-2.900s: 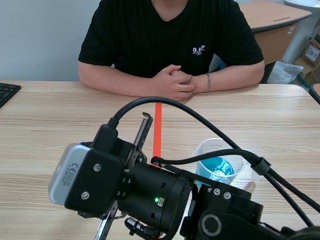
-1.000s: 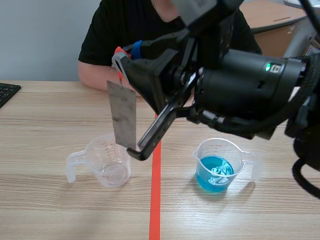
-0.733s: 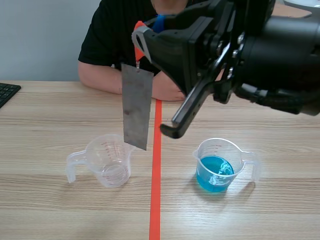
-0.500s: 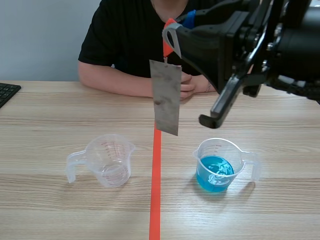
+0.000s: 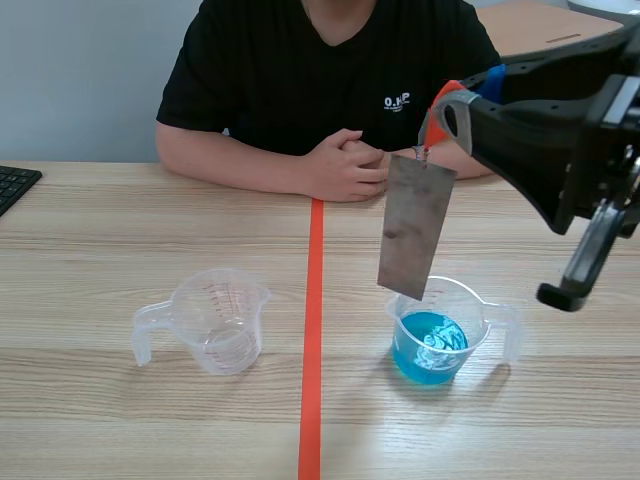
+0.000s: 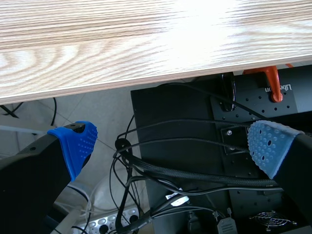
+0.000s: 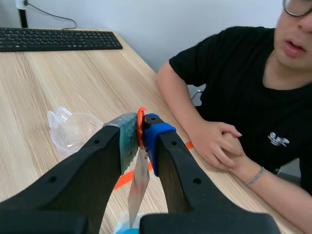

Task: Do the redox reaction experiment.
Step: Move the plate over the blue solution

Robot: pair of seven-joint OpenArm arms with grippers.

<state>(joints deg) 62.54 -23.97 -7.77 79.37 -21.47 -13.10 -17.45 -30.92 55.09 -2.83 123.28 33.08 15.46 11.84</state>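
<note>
A person (image 5: 300, 70) in a black T-shirt is seated across the wooden table (image 5: 100, 230). The forearms are laid on the table, and the hands (image 5: 345, 165) are clasped at the far end of the orange tape line (image 5: 312, 330). A bracelet (image 5: 417, 165) is worn on one wrist. A black keyboard (image 5: 15, 185) is set at the table's left edge. Behind the person, a second wooden desk (image 5: 540, 40) is seen. In the left wrist view, a black cabinet (image 6: 195, 146) is seen below the table's edge. Black cables (image 6: 161, 165) are draped across the cabinet and an orange clamp (image 6: 270, 80) is fixed near its top. A white power strip (image 6: 105, 224) is laid low beside the cables.
</note>
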